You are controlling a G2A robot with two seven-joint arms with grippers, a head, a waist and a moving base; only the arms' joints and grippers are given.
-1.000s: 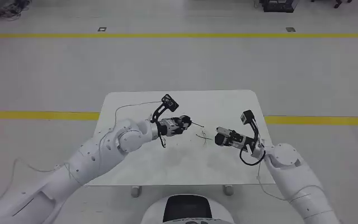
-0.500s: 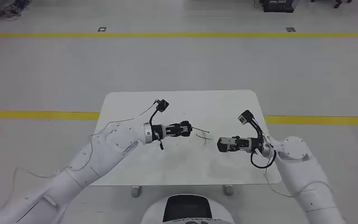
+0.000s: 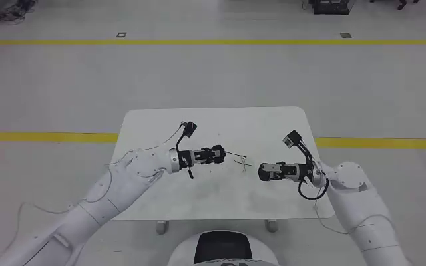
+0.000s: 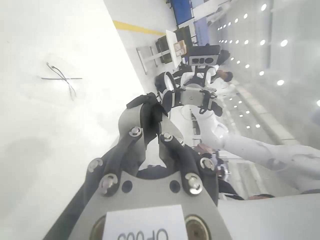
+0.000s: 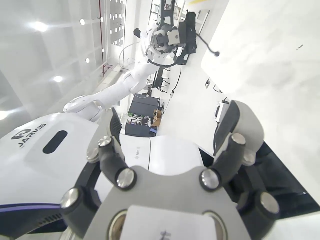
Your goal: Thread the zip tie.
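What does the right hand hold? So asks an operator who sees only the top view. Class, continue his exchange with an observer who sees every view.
Observer: Nothing; the right hand has its fingers wide apart in its wrist view.
Operator: And the left hand?
Observer: Shut on a black zip tie, whose head end sticks out, seen from the right wrist view.
Operator: Any other ties?
Observer: Yes, two zip ties lie crossed on the table, one straight, one curved.

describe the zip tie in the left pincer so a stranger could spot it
Over the white table, find the left pincer near the middle. A thin black zip tie juts from its shut tips toward the right pincer. Unlike the two crossed ties lying loose, it is gripped.
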